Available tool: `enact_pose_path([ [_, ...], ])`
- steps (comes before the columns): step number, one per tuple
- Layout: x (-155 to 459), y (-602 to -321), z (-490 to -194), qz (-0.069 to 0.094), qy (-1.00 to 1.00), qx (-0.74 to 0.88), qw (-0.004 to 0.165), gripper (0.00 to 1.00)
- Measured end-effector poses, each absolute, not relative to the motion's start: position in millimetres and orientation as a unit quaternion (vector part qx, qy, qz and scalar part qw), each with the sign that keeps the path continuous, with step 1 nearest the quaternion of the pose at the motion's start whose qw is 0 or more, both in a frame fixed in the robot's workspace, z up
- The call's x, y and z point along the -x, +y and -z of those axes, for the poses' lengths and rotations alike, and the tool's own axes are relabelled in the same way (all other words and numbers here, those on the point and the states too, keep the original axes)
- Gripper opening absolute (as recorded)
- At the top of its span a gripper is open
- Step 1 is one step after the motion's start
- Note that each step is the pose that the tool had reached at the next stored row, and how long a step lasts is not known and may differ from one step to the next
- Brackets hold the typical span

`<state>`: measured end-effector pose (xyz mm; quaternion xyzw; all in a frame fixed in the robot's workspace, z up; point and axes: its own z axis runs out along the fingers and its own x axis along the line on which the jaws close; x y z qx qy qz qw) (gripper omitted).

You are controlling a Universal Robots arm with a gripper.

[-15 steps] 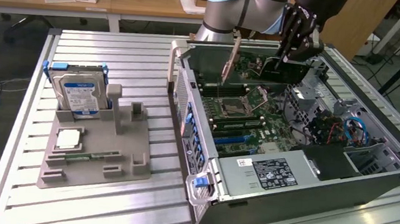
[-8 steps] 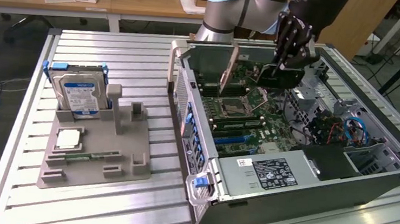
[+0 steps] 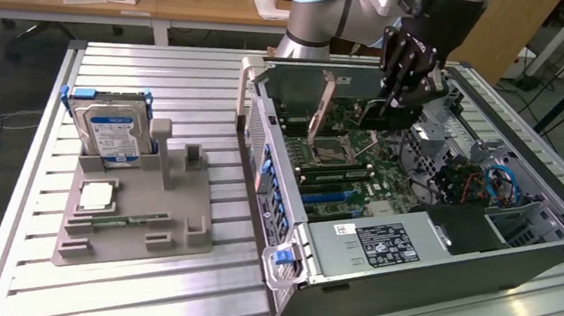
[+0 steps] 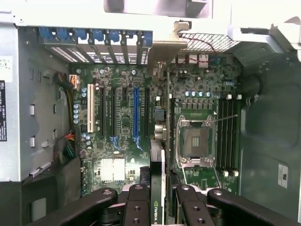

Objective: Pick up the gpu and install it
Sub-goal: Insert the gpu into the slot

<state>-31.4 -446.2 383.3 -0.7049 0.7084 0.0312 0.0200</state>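
Alignment governs this step. The black-fingered gripper [image 3: 402, 99] clamps the thin flat black, silver-bracketed gpu [image 3: 388, 115]; hold it upright, parallel to the slots on the green motherboard [image 4: 123, 117].

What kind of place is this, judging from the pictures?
Probably a robotics lab or workshop set up for computer assembly: an open computer case stands on a slatted metal table, a grey fixture beside it holds a hard drive, and wooden desks with small boxes stand behind.
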Motion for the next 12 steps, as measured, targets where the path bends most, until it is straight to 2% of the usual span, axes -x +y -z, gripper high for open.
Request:
enact_pose_path([
  [12,31.4,-446.1,-373.3,-0.031,0.708,0.705,0.020,0.26],
])
